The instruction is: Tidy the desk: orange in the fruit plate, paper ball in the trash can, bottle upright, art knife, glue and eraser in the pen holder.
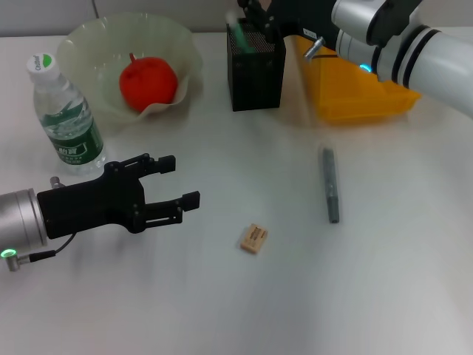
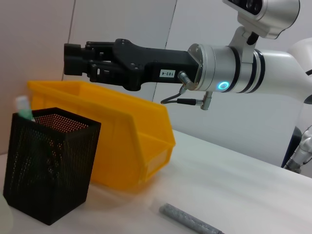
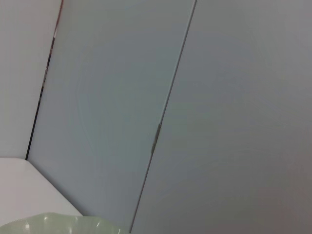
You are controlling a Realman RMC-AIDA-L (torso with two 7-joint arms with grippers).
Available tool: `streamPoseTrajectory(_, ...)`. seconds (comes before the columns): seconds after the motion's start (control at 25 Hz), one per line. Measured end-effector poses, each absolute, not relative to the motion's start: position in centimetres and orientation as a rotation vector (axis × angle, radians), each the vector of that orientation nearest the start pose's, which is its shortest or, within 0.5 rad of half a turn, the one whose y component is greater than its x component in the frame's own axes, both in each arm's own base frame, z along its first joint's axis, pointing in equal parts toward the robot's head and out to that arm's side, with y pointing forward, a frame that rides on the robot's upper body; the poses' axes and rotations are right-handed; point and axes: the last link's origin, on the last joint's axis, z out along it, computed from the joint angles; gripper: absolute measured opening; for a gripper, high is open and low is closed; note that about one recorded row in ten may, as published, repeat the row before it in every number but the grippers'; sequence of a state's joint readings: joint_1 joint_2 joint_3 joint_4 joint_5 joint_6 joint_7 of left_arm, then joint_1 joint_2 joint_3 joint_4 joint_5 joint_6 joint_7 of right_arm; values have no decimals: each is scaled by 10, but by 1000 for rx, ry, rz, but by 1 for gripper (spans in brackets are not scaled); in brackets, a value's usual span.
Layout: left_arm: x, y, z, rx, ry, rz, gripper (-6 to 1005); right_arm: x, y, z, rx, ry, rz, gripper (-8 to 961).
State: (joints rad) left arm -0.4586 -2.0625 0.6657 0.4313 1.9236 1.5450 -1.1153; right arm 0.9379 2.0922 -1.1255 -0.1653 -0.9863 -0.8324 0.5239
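Head view shows the white counter point(image 1: 384, 296) with wide bare room along its near edge and on its right side. At the far edge, right of centre, sits the yellow trash can point(image 1: 362, 92), its open mouth toward the near side. The fruit plate point(image 1: 81, 44) is at the far left with the orange point(image 1: 148, 81) resting inside it. Between plate and trash can stands the black pen holder point(image 1: 255, 74), just beside the can, a green-topped stick poking from it. The right gripper point(image 1: 259, 16) hovers over the holder's mouth; whether its fingers are spread or pressed together cannot be told. The left gripper point(image 1: 181, 181) hangs low at near left, fingers spread, empty. The bottle point(image 1: 65, 118) stands upright beside the plate. A grey art knife point(image 1: 329, 185) lies alone right of centre. The eraser point(image 1: 253, 238) lies near the middle, apart from everything.
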Motion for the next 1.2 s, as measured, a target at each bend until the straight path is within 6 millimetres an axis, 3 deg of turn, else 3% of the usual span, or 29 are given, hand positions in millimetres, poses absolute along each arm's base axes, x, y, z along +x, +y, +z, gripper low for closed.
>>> streamPoseTrajectory(0.04, -292, 293, -25, -2664, -605, -807, 842, 162, 451, -62, -2261, 106, 590, 235)
streamPoseTrajectory(0.16, -292, 294, -24, -2665, -599, -808, 841, 164, 452, -59, -2240, 135, 607, 427)
streamPoseTrajectory(0.4, -292, 293, -23, -2667, -599, -812, 841, 166, 452, -54, -2210, 193, 661, 551)
streamPoseTrajectory(0.6, -291, 292, -23, -2677, -594, -822, 842, 163, 449, -35, -2174, 328, 851, 654)
streamPoseTrajectory(0.72, -288, 289, -23, -2691, -579, -844, 841, 161, 442, -19, -2164, 400, 1007, 682)
streamPoseTrajectory(0.88, -286, 286, -23, -2710, -554, -869, 841, 156, 418, 2, -2236, 429, 1222, 692)
streamPoseTrajectory(1.08, -284, 283, -23, -2726, -526, -880, 841, 150, 399, 14, -2375, 452, 1291, 691)
streamPoseTrajectory(1.16, -283, 282, -22, -2733, -512, -888, 841, 148, 388, 18, -2535, 482, 1238, 691)
streamPoseTrajectory(1.2, -283, 282, -22, -2733, -512, -888, 841, 148, 388, 18, -2535, 482, 1238, 691)
